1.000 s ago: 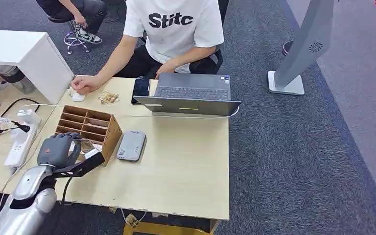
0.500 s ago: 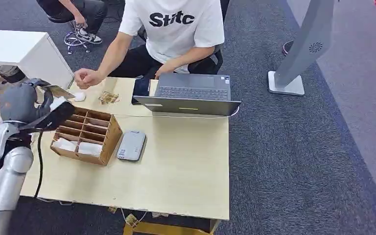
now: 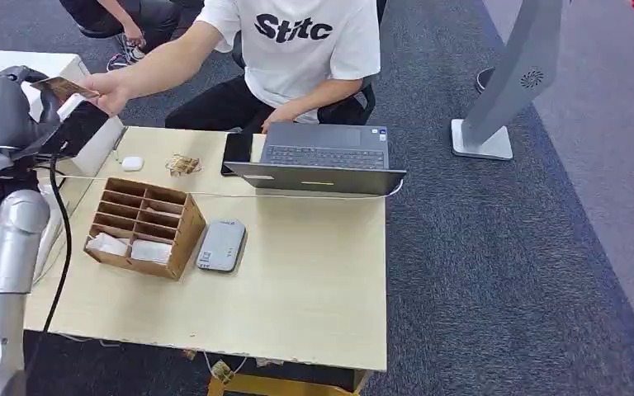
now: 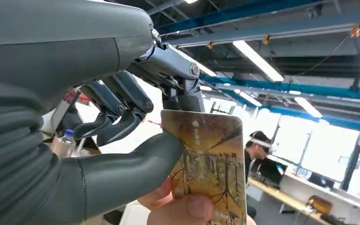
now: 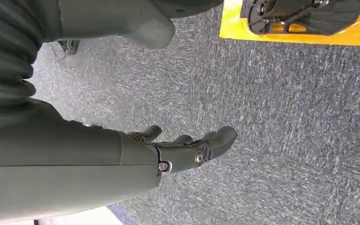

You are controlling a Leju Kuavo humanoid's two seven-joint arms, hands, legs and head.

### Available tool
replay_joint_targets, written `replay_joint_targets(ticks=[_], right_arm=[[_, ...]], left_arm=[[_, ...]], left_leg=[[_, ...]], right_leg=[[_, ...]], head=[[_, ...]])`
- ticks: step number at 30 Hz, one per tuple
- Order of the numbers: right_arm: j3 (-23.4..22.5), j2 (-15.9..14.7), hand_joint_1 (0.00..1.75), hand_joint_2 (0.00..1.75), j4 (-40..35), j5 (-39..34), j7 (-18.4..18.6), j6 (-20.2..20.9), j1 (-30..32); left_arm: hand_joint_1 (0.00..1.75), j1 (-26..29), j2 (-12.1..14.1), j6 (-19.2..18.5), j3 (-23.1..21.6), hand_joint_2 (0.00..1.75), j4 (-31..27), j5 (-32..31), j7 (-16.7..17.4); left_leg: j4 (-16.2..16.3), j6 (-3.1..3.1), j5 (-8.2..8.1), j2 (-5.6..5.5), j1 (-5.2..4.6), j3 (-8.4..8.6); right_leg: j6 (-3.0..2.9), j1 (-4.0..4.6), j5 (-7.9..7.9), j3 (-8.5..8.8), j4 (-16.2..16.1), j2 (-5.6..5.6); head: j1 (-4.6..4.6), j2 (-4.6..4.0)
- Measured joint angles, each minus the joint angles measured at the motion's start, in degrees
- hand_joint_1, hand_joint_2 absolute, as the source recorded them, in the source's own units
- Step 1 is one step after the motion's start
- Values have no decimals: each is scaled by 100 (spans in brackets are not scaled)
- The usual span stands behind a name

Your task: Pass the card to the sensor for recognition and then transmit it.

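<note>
My left hand (image 3: 0, 111) is raised at the far left, above the table's back corner. It pinches a brown-gold picture card (image 3: 59, 86) between thumb and fingers (image 4: 126, 164). A seated person's hand (image 3: 107, 92) reaches across and grips the same card (image 4: 208, 161) at its other end, with their fingers (image 4: 178, 208) on it. The grey card sensor (image 3: 221, 245) lies flat on the table beside the wooden organizer (image 3: 143, 224), well below the card. My right hand (image 5: 183, 150) hangs over the carpet with its fingers apart and nothing in it.
A laptop (image 3: 322, 157) stands open at the back of the wooden table (image 3: 314, 305), with a dark phone (image 3: 237, 151) and a white earbud case (image 3: 132, 163) to its left. A white cabinet (image 3: 16, 62) stands behind my left hand. A grey kiosk stand (image 3: 512, 82) rises on the carpet at right.
My left arm has lifted from the organizer up and back to the far left, carrying the card. The person's hand has left the table and taken hold of the card.
</note>
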Motion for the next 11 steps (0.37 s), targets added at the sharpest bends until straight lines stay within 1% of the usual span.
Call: replay_joint_targets(ticks=[1, 2, 5, 6, 11], right_arm=[[2, 2, 0, 175, 0, 4, 4, 2, -2], [4, 2, 0, 175, 0, 15, 9, 18, -3], [20, 4, 0, 175, 0, 48, 30, 35, -11], [28, 7, 0, 175, 0, 48, 39, 33, -16], [42, 17, 0, 175, 0, 48, 41, 24, -19]], left_arm=[[0, 7, -28, 101, 0, 175, 11, -11, -48], [0, 19, -68, 221, 0, 175, 13, -28, -105], [0, 68, -190, 739, 0, 175, 13, -228, -242], [0, 82, -214, 820, 0, 175, 13, -260, -249], [0, 253, -312, 986, -2, 175, -7, -328, -361]], left_leg=[[0, 0, 0, 0, 0, -1], [0, 0, 0, 0, 0, -2], [0, 0, 0, 0, 0, -2], [0, 0, 0, 0, 0, -2], [-1, 0, 0, 0, 1, -2]], right_leg=[[0, 0, 0, -1, 0, 0], [0, 0, 0, -1, 0, 0], [0, 0, 0, -1, 0, 0], [0, -1, 0, -1, 0, 0], [0, -1, 0, 0, 1, -1]], head=[[0, 0], [-2, 2], [0, 2], [-2, 2], [0, 2]])
